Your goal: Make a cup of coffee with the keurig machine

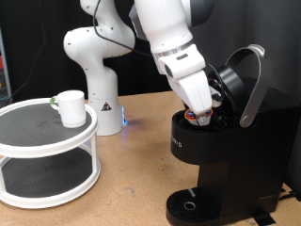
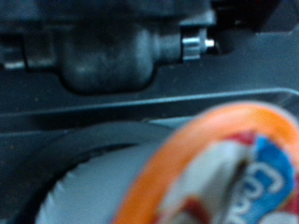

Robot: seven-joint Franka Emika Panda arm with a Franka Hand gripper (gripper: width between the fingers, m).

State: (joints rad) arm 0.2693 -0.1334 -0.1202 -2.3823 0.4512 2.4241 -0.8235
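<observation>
The keurig machine stands at the exterior view's right, black, with its silver-grey handle raised and the lid open. My gripper reaches down into the open pod chamber and is letting go of the small pod with the red-orange lid. In the wrist view the pod fills the frame close up and blurred, over the grey round chamber; my fingers do not show there. The cup, a white mug, stands on the top tier of a round stand at the left, apart from the gripper.
A white two-tier round stand with dark shelves takes up the exterior view's left. The white arm base with a blue light stands behind it. The machine's round drip tray holds nothing. The table top is brown wood.
</observation>
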